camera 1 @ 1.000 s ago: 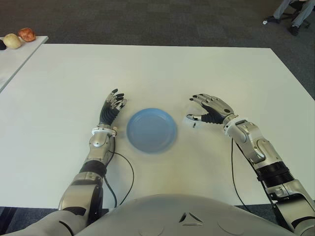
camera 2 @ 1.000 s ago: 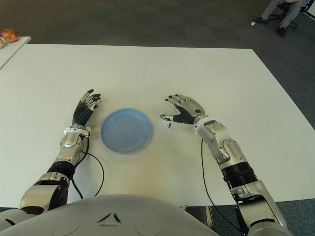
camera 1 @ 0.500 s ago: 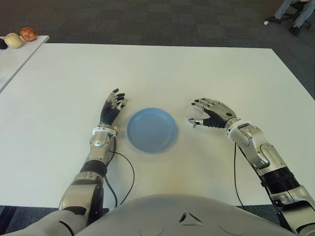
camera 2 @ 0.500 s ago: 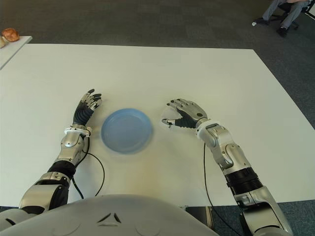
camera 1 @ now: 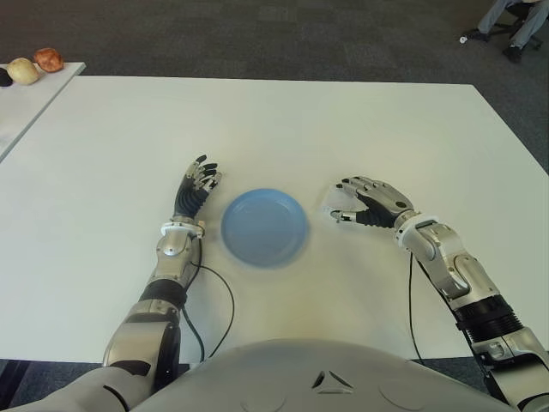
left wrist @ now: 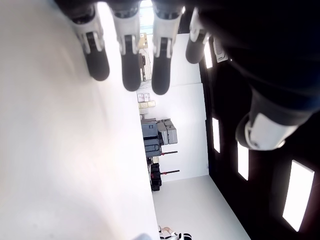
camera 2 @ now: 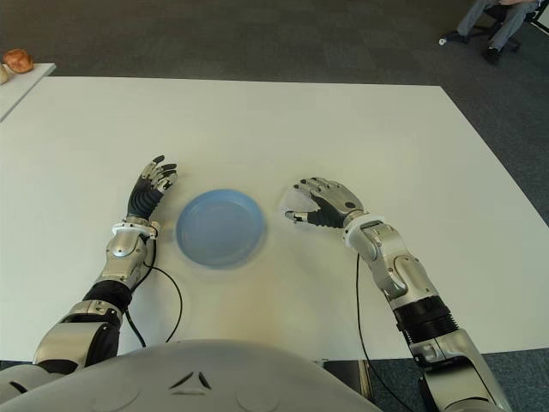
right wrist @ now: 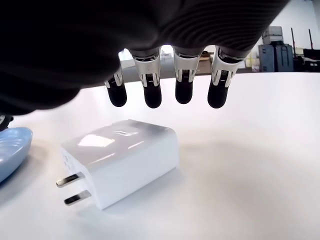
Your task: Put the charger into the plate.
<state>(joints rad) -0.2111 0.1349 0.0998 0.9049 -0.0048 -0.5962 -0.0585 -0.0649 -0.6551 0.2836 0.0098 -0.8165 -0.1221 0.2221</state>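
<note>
I stood in what looked like an office or lab: a broad white tabletop [camera 1: 274, 120] on dark grey carpet [camera 1: 257, 34], a seated person's legs [camera 1: 515, 21] by a chair, and stacked equipment [left wrist: 160, 135] against a far white wall.

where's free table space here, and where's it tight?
Free: the far half of the table beyond both hands, and its left side outside the left hand. The blue plate itself holds nothing. Tight: the strip between the plate's right rim and the right hand, where the white charger lies on the table under the open fingers.
</note>
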